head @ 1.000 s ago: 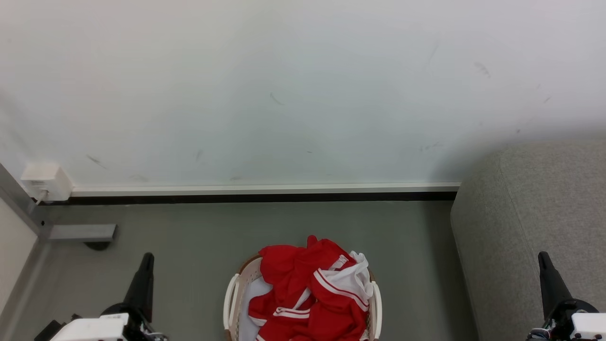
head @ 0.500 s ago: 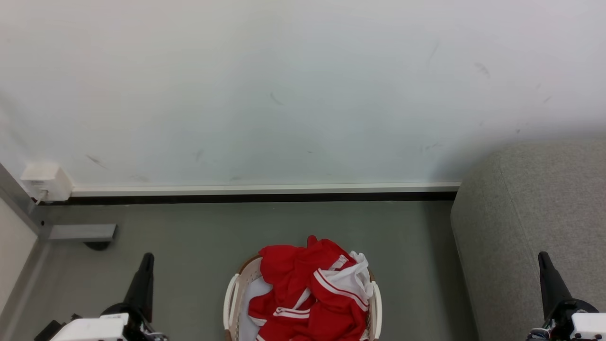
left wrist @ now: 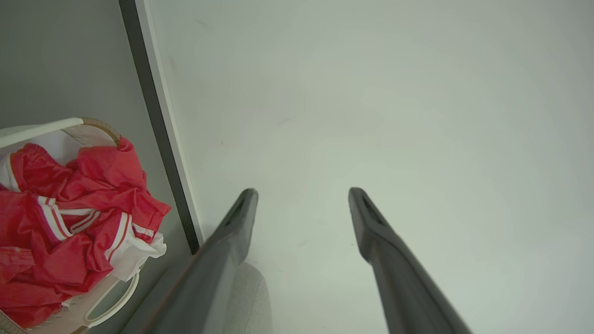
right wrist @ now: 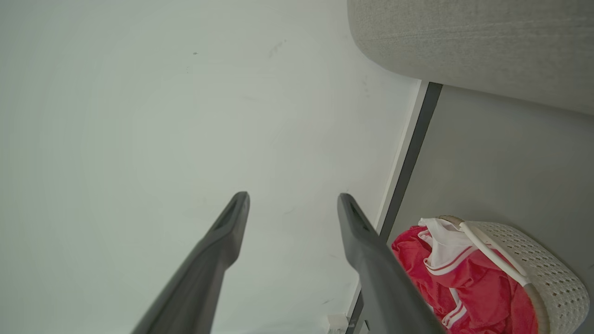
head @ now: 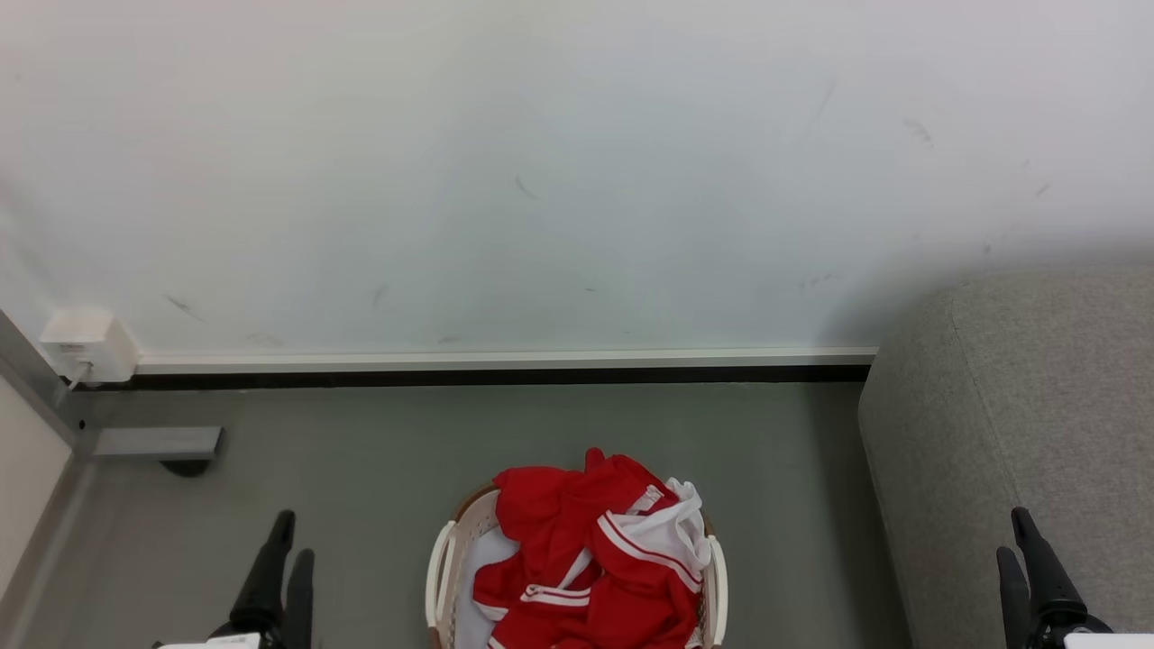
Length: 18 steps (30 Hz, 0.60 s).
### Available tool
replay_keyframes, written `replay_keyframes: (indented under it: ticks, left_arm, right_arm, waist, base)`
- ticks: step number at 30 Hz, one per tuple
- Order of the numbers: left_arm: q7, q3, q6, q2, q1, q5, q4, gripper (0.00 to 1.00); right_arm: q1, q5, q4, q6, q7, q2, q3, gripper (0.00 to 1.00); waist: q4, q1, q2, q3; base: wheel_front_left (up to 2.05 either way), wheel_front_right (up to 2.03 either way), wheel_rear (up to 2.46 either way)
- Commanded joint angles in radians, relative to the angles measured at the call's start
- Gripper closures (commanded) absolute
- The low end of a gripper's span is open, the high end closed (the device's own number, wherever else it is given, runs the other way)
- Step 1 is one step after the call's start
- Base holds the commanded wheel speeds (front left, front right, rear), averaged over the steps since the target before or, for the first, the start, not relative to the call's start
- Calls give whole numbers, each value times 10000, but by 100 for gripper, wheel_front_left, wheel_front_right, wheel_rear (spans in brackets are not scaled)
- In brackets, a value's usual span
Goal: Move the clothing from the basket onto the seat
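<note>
Since the clothing (head: 586, 559) lay heaped and crumpled in the basket (head: 439, 563), piled above its far rim with a white panel spilling toward the right rim, it looked light, limp and a little slick. It seemed the sort of sportswear that would sag and trail once lifted. A pinch on a raised fold near the top of the heap, where the red fabric bunched thickest, seemed the surest hold. A single thin layer or the striped trim might have slipped free, and the pale liner (head: 491, 552) beneath was best left alone.

The basket stood on the grey floor (head: 361, 469), short of the wall (head: 541, 180), with the seat (head: 1037, 406) apart from it on the right.

The left gripper (head: 295, 538) hung low to the basket's left, clear of its rim. Its fingers pointed toward the wall and stood apart with nothing between them. The right gripper (head: 1012, 534) mirrored it on the other side, seen against the seat's front, its fingers likewise spread and empty. Neither touched the garments.
</note>
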Motion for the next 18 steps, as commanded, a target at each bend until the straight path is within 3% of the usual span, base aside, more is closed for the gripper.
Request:
replay_keyframes:
  ticks: [1, 18]
  left_arm:
    - [-102, -40, -23, 53, -150, 45, -188, 0]
    - [-904, -324, 386, 82, -20, 2059, -553, 0]
  right_arm:
    - [-210, -144, -158, -1, -106, -73, 90, 0]
    - [-246, -2783, -593, -3, -906, -107, 511, 0]
  waist:
    - [5, 0, 0, 0]
    - [23, 0, 0, 4]
  base:
    - [0, 0, 0]
    - [0, 0, 0]
